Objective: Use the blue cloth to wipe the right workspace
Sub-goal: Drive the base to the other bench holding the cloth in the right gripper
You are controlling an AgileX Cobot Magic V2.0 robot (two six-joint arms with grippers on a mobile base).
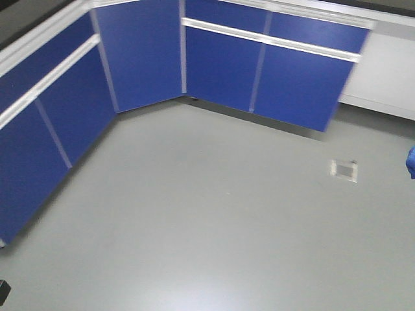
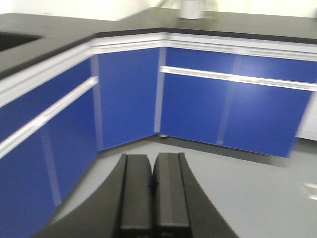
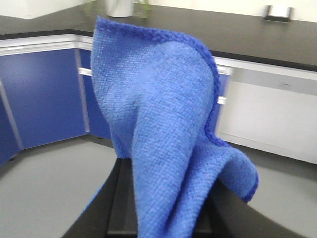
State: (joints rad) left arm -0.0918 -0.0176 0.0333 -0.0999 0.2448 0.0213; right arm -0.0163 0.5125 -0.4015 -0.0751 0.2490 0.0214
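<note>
The blue cloth [image 3: 158, 109] hangs in soft folds from my right gripper [image 3: 171, 168], which is shut on it; the cloth hides the fingertips. A sliver of the blue cloth [image 1: 411, 162] shows at the right edge of the front view. The right workspace [image 3: 247, 37], a matte black benchtop with a small white-faced outlet box [image 3: 278, 12], lies beyond the cloth, well apart from it. My left gripper [image 2: 152, 161] is shut with nothing in it, held over the grey floor.
Blue cabinet fronts [image 1: 220, 65] with white rails form a corner ahead over grey floor [image 1: 194, 214]. A white plant pot [image 2: 190, 7] stands on the corner benchtop, and a sink recess [image 2: 15, 39] lies at the left. A floor drain [image 1: 343, 170] is at the right.
</note>
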